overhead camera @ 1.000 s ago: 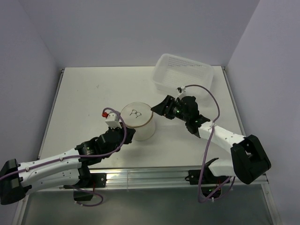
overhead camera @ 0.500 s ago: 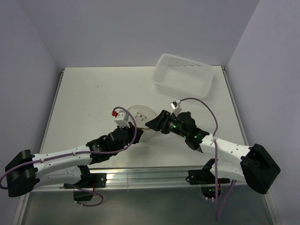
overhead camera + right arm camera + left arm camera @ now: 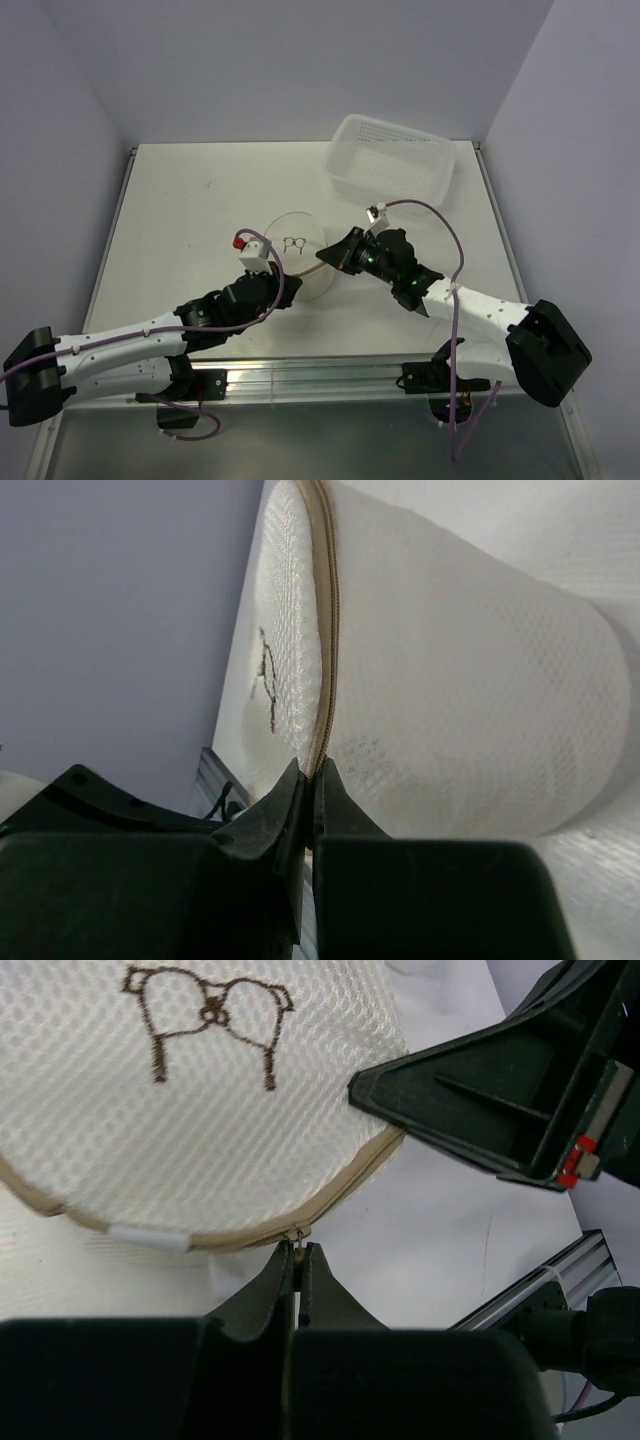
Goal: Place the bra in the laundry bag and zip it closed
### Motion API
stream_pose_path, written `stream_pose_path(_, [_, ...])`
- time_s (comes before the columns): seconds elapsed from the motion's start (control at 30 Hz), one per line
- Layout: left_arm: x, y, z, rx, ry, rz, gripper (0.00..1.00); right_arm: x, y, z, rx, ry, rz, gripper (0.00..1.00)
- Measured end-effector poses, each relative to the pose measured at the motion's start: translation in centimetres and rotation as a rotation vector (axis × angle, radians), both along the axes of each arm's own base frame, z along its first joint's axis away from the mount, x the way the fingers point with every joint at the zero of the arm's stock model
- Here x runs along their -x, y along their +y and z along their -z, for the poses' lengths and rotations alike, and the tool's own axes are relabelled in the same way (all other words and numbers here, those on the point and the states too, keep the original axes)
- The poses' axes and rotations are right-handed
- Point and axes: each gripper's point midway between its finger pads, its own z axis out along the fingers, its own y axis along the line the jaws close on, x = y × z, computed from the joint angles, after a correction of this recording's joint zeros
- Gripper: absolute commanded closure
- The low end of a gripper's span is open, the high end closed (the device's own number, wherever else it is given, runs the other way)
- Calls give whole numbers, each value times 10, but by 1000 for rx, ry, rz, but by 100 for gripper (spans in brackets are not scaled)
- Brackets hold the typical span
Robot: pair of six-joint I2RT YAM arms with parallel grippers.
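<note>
By the laundry bag (image 3: pixel 298 258), the left gripper (image 3: pixel 298 1252) is closed tight on the zip pull (image 3: pixel 296 1234), ready to tug. The right gripper (image 3: pixel 308 770) pinches the beige rim (image 3: pixel 330 630) to steady it.

From above and behind the arm bases (image 3: pixel 182 378), looks down from afar over the whole table (image 3: pixel 180 200). From the left wrist, faces the laundry bag (image 3: pixel 190 1110) lid and zip rim at very close range. From the right wrist, sights along that rim edge-on, equally close. Shares the bag among all three.
</note>
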Motion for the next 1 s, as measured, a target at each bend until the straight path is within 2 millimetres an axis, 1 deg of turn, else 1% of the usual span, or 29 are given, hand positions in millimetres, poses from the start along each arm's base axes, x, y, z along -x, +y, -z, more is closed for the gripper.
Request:
stream_pose_path(0.07, [-1,7,-3,-6,-9,-14,100,-9,-6,0,20,-9,7,100])
stream_pose_path(0.13, [-3,15,-2,-29,-12,-35,100,-21,-13,1,45,-18,9,100])
stream_pose_path(0.2, [-5,22,-1,-45,-11,-55,100,-28,-14,3,65,-17,-13,100])
stream_pose_path(0.27, [-6,27,0,-55,-11,-70,100,-31,-9,5,86,-17,-63,100])
stream_pose_path(0.4, [-9,39,3,-92,-7,-115,100,-32,1,3,102,-28,-142,100])
stream_pose_path(0.6, [-13,48,-9,-81,-19,-168,99,-31,8,-7,104,-59,-203,100])
stream_pose_path(0.63, [-13,49,-11,-74,-23,-169,96,-31,8,-7,104,-61,-207,100])
stream_pose_path(0.67, [-13,49,-13,-70,-27,-169,81,-31,9,-7,103,-61,-210,100])
stream_pose_path(0.7, [-13,49,-14,-71,-32,-167,72,-31,9,-7,103,-60,-213,99])
stream_pose_path(0.73, [-13,52,-15,-79,-40,-173,63,-32,8,-6,111,-65,-210,95])
stream_pose_path(0.77, [-14,56,-15,-92,-46,-184,45,-35,5,-3,122,-63,-197,91])
stream_pose_path(0.8, [-15,61,-15,-106,-54,-194,38,-39,1,-1,133,-59,-180,84])
stream_pose_path(0.83, [-16,64,-17,-106,-57,-204,28,-42,-2,3,145,-54,-165,65])
stream_pose_path(0.87, [-16,68,-18,-111,-60,-212,23,-44,-5,5,151,-45,-152,55])
stream_pose_path(0.9, [-16,70,-19,-111,-61,-218,16,-45,-7,7,163,-44,-142,33])
stream_pose_path(0.97, [-15,75,-26,-111,-70,-224,3,-46,-7,9,174,-43,-132,13])
stream_pose_path(1.0, [-15,77,-32,-111,-77,-227,2,-46,-7,8,179,-48,-131,1])
